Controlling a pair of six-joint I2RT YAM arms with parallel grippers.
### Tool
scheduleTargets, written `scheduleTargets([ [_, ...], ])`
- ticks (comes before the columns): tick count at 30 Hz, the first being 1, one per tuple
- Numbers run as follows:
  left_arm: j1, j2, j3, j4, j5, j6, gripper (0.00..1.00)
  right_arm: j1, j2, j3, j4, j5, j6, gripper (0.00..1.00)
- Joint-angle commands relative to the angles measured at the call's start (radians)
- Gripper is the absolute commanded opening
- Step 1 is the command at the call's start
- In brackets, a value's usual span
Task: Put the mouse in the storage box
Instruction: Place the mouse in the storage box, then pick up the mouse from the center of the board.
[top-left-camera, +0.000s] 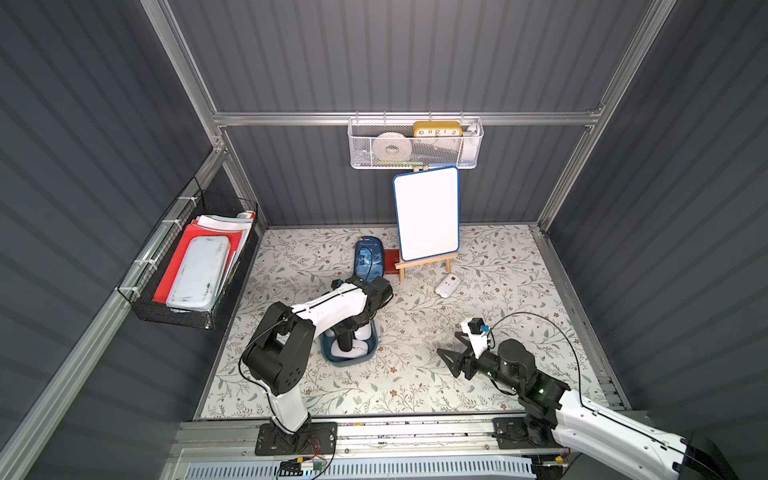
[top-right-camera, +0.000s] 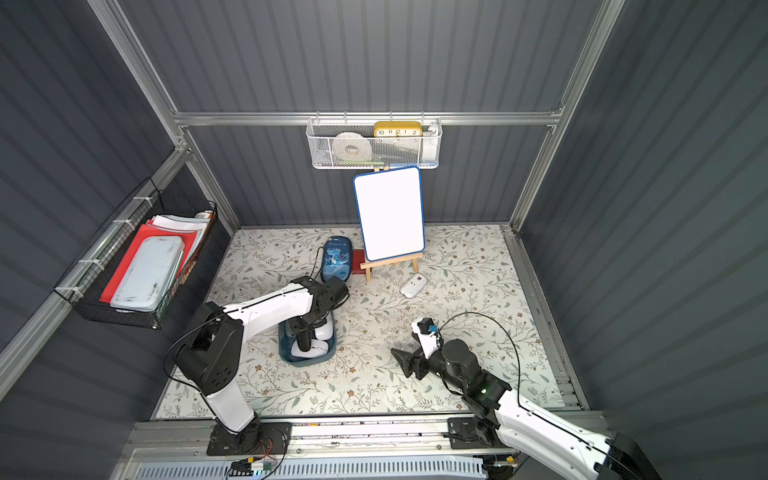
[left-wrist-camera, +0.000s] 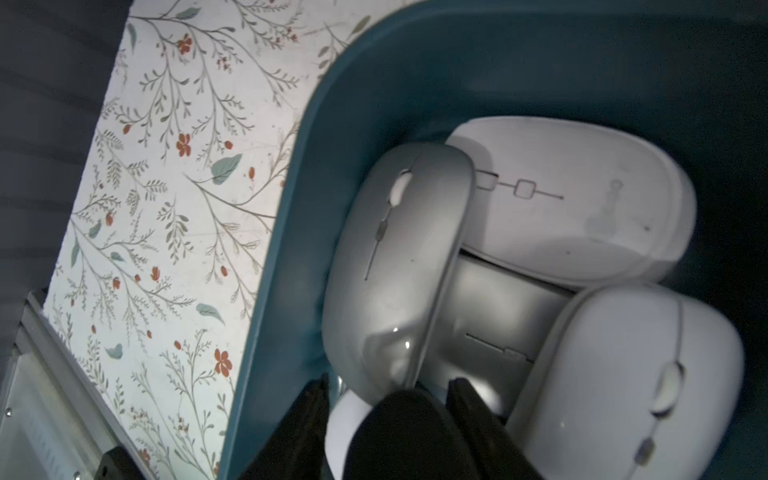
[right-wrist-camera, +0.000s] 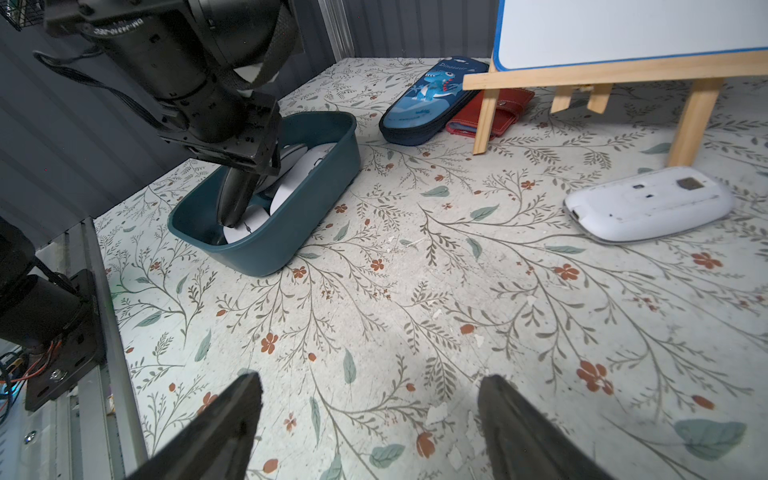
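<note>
Left gripper (left-wrist-camera: 389, 380) spread inside storage box (left-wrist-camera: 289, 199), near left, black mouse (left-wrist-camera: 407, 436) between its jaws; right gripper (right-wrist-camera: 372, 379) spread, empty, near right.

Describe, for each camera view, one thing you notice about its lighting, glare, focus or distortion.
Left wrist view: dim inside the storage box, with small bright glints on the silver mouse. Right wrist view: the right gripper, close to the lens, looks soft. Both top views: the whiteboard is bright flat white, and the frame posts splay outward.
</note>
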Motion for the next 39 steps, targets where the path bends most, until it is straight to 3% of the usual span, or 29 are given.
scheduleTargets([
  [1,0.004,-0.004,-0.009,0.004,0.009,0.002,0.7,0.0,0.002,0.008,0.004,0.002,0.001,0.86],
  [2,0.002,-0.007,-0.005,0.006,0.004,0.002,0.75,0.0,0.004,0.008,0.006,0.003,0.001,0.86],
  [10,0.002,-0.1,0.073,0.03,-0.006,0.037,0.81,0.0,0.008,0.009,0.006,0.006,0.002,0.86],
  [16,0.0,-0.337,0.086,0.213,0.062,0.16,0.83,0.0,0.02,0.015,0.004,0.038,0.015,0.87],
  [23,0.001,-0.753,-0.147,0.6,0.245,0.449,0.89,-0.003,0.032,0.025,-0.023,0.262,0.12,0.99],
  [26,0.001,-0.866,-0.209,0.663,0.273,0.473,0.9,-0.007,0.046,0.033,-0.035,0.409,0.201,0.99],
  [28,0.001,-0.903,-0.199,0.659,0.276,0.467,0.9,-0.02,0.068,0.072,-0.092,0.439,0.22,0.99],
  [33,0.001,-0.978,-0.208,0.66,0.259,0.434,0.93,-0.108,0.232,0.277,-0.319,0.429,0.232,0.99],
  [39,0.0,-1.003,-0.212,0.657,0.248,0.424,0.96,-0.265,0.539,0.547,-0.484,0.266,0.274,0.99],
])
